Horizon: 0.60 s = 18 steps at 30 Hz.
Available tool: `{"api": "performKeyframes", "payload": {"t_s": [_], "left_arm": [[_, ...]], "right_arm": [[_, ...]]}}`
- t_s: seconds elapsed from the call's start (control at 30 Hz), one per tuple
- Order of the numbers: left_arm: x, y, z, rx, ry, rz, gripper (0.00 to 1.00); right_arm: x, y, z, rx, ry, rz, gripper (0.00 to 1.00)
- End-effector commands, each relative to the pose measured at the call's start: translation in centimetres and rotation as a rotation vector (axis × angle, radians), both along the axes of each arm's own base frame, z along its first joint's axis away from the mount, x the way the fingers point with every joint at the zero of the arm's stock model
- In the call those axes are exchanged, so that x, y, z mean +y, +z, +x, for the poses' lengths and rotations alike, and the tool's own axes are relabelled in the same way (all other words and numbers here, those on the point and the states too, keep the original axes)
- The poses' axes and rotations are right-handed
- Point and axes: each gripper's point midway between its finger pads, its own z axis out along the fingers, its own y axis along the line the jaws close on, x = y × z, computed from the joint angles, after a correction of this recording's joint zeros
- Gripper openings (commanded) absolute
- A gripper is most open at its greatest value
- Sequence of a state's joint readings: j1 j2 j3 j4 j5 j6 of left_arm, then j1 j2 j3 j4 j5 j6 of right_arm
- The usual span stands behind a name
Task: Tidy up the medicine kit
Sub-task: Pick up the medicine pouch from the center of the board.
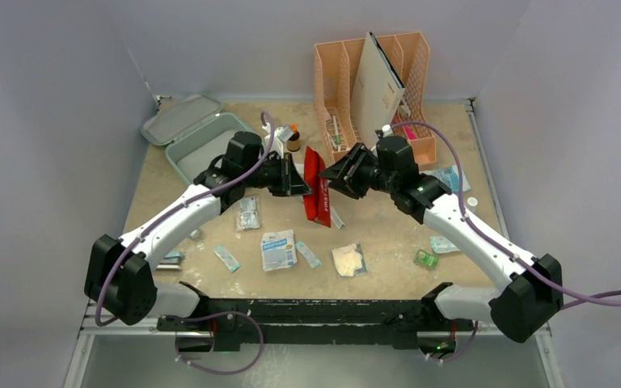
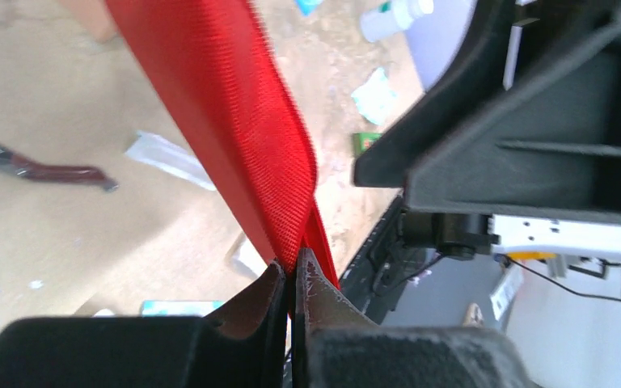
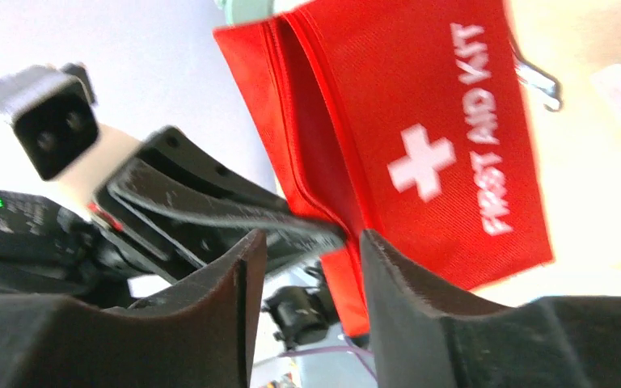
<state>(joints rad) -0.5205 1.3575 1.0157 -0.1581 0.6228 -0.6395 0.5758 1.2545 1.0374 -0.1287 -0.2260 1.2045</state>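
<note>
The mint-green rounded plastic medicine kit (image 1: 194, 145) sits at the far left corner of the tan tabletop (image 1: 388, 234). Its hinged lid (image 1: 179, 120) is swung open and lies flat behind the base, and the left arm crosses over its near right corner. Just to the right of the case stands a small brown bottle (image 1: 293, 139). Between the two arms, above the middle of the table, hangs a red fabric first-aid pouch (image 1: 315, 190) with a white cross and white lettering. The left gripper (image 1: 301, 184) is clamped tight on the pouch; the left wrist view shows its fingertips (image 2: 275, 279) pressed together over a thin edge of the red cloth (image 2: 234, 105). The right gripper (image 1: 330, 179) faces it from the other side with its jaws parted. In the right wrist view the pouch's lower corner (image 3: 428, 145) lies in the gap between the fingers (image 3: 242, 275), which are not squeezing it. Behind the right arm stands a peach-orange slotted file organizer (image 1: 348, 81) holding a pale folder (image 1: 376, 89). Nearer the arm bases lie a white-and-blue sachet (image 1: 278, 249), a cream packet (image 1: 348, 260) and a small green box (image 1: 427, 259), well apart from one another.
</note>
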Motion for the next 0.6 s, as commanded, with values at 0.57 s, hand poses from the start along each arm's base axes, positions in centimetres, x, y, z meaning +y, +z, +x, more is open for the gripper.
{"api": "performKeyframes", "payload": {"t_s": [0.57], "left_arm": [[8.4, 3.4, -2.6, -0.318, 0.087, 0.350, 0.00]], "right_arm": [[-17.2, -7.5, -6.4, 0.242, -0.338, -0.753, 0.94]]}}
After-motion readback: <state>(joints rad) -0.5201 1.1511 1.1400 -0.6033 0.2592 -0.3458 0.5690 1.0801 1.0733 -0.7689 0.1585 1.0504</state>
